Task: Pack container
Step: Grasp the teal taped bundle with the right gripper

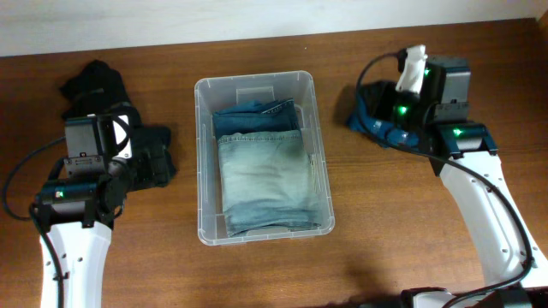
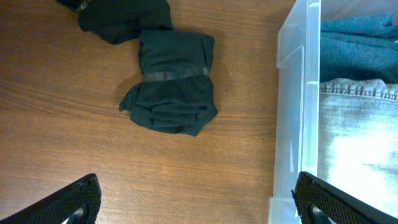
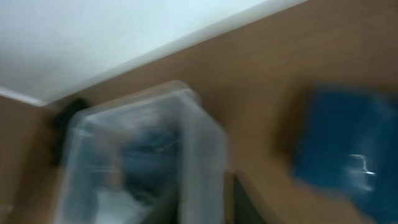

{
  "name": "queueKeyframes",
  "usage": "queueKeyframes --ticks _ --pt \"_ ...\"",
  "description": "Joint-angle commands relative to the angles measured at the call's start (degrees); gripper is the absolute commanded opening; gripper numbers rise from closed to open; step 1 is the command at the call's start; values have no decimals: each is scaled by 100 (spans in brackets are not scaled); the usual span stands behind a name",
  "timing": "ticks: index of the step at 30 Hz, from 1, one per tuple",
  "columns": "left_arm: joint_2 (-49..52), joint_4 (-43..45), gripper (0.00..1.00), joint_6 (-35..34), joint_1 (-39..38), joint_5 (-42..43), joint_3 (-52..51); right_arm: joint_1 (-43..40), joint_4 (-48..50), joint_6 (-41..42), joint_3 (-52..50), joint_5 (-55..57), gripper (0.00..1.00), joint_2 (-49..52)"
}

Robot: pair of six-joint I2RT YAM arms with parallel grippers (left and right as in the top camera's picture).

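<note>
The clear container (image 1: pixel 204 154) stands mid-table and holds folded light jeans (image 1: pixel 265 175) with a darker denim piece (image 1: pixel 257 115) behind them. It also shows in the left wrist view (image 2: pixel 292 93) and, blurred, in the right wrist view (image 3: pixel 199 143). My left gripper (image 2: pixel 199 199) is open and empty above bare table, left of the container, with a folded black garment (image 2: pixel 174 81) just ahead of it. My right gripper (image 1: pixel 387 120) hovers over a blue cloth (image 1: pixel 364 111), which also shows in the right wrist view (image 3: pixel 342 143). Its jaws are too blurred to read.
A second black garment (image 1: pixel 94 81) lies at the far left back, also in the left wrist view (image 2: pixel 118 15). The wall edge runs along the table's back (image 1: pixel 257 26).
</note>
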Motion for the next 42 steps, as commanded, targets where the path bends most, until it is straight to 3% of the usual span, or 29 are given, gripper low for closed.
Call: queueKeyframes --ticks 1,2,3,4,7,11,21,26,42 --pt "20 11 99 -55 -13 4 90 17 -560 -205 2 1222 49 39" --pt "20 11 99 -55 -13 4 90 17 -664 0 -4 1309 63 68" --pt "20 11 99 -52 -13 4 90 15 -844 450 -4 1462 86 107" --pt "20 11 99 -55 -13 4 90 15 -1019 955 -4 1587 99 140" --pt "20 11 99 -55 -13 4 90 11 -1423 2406 -63 1668 99 267" --pt "20 2 99 -55 -13 4 90 11 -1333 3241 -192 1670 98 409" --pt "20 0 99 -55 -13 4 90 9 789 4776 -1453 1692 98 457" --pt "20 -17 99 -52 -13 4 90 -192 1794 4962 -2240 1711 98 457" --pt "20 -15 99 -55 -13 7 90 -505 2308 4962 -2568 2146 98 914"
